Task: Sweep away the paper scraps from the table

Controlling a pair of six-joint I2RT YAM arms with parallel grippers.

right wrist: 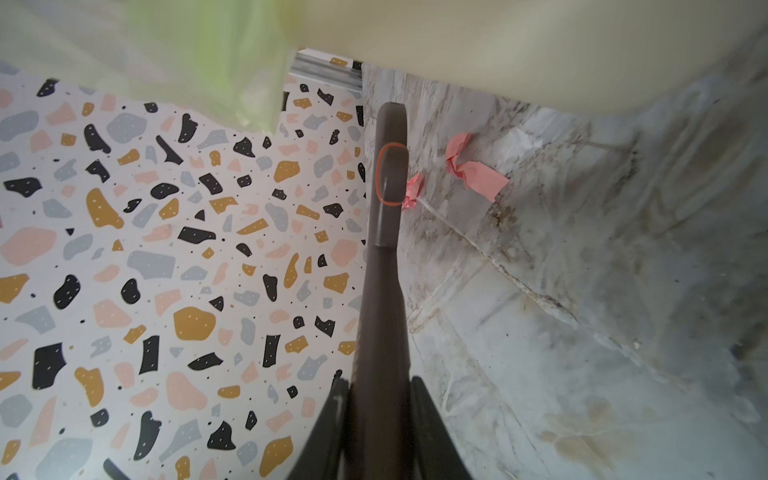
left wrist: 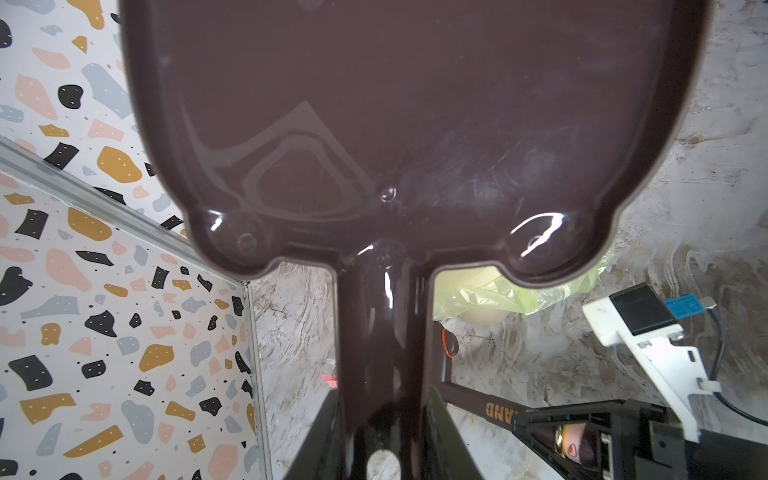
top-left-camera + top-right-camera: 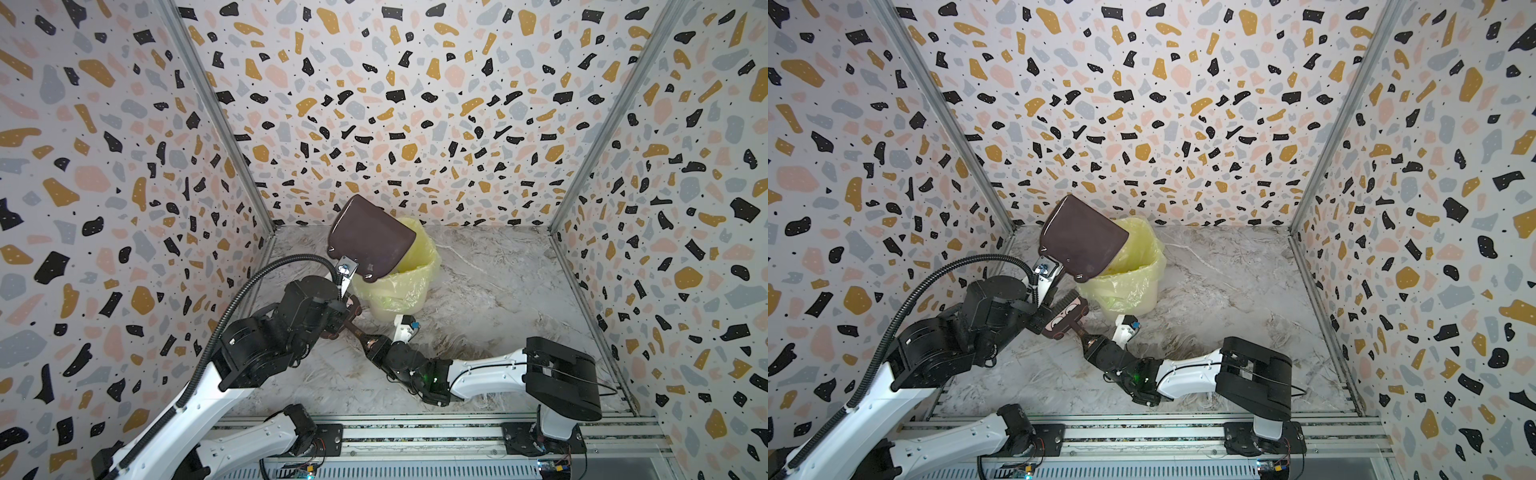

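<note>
Two tools are in use. In both top views the left arm (image 3: 266,340) reaches forward with its wrist raised. It carries the dark dustpan (image 3: 370,241) tilted over the mouth of the yellow-lined bin (image 3: 401,291). The right arm (image 3: 486,374) lies low across the table (image 3: 498,282), elbow bent. The right hand (image 3: 1090,343) is closed on the handle of the brush (image 3: 1065,318), whose head sits just beside the bin.

The step in hand appears to be emptying the pan. Keep its front edge inside the bin rim and steepen the tilt gradually, so nothing slides past the liner.

In the left wrist view the left hand (image 2: 384,432) clamps the dustpan handle between both fingers. One of the paper scraps (image 2: 328,379), pink, lies on the table beside that handle.

In the right wrist view the fingers grip the brush handle. Two pink scraps (image 1: 473,172) in all lie on the table near the bin's base, so a further sweep appears necessary.
</note>
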